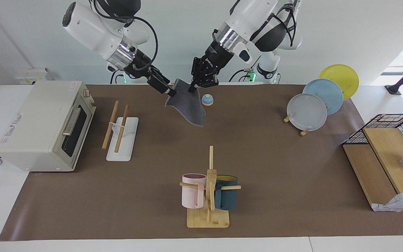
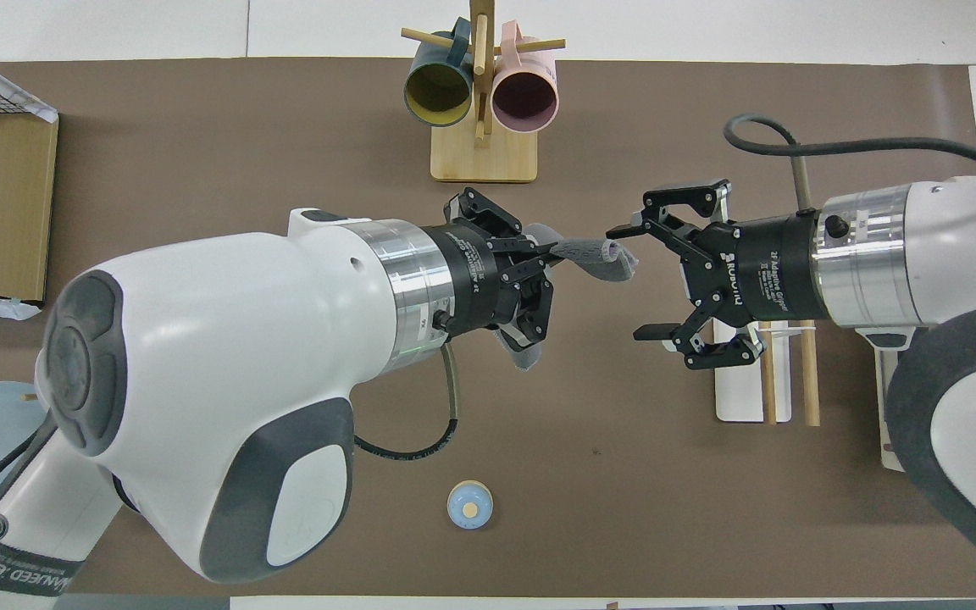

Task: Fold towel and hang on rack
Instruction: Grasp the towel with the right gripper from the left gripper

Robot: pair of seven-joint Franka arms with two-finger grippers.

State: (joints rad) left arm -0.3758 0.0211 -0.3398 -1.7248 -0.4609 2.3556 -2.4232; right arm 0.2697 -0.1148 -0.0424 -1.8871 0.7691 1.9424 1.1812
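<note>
The towel (image 1: 187, 110) hangs in the air with its dark grey face showing, one corner drooping toward the mat. My left gripper (image 1: 195, 86) is shut on its upper edge; in the overhead view this gripper (image 2: 549, 267) holds the towel (image 2: 590, 252) over the middle of the mat. My right gripper (image 1: 167, 91) is at the towel's other upper corner with jaws spread wide; in the overhead view (image 2: 630, 281) one finger touches that corner. The rack (image 1: 121, 138), two wooden rods over a white tray, stands toward the right arm's end of the table, and the overhead view shows it (image 2: 738, 398) partly under the right gripper.
A toaster oven (image 1: 44, 126) stands beside the rack. A bamboo mug stand (image 1: 208, 196) with two mugs is farther from the robots. A small blue bell (image 1: 207, 100) sits on the mat, clear of the towel. Plates on a stand (image 1: 306, 112) and a wire basket with wooden boards (image 1: 383, 154) are toward the left arm's end.
</note>
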